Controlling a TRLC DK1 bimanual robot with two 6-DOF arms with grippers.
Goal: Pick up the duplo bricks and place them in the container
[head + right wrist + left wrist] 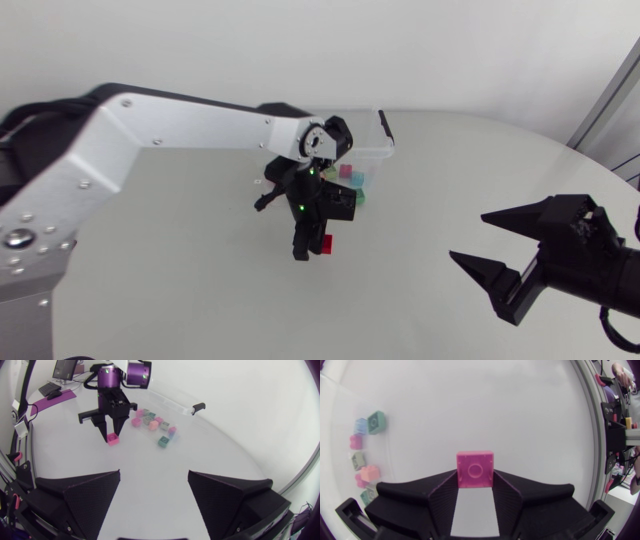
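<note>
Matte white tabletop: the silver-grey left arm [150,140] stretches to the middle, its left gripper [312,245] clenched on a glossy square pink brick [475,468], pinched between the black wedge fingertips. Only the left wrist view reveals the round ring on its face. At 1 o'clock from it stands a clear plastic container [372,152] holding pastel bricks [150,421]. At the table's 3 o'clock, the right gripper [470,237] gapes, released.
</note>
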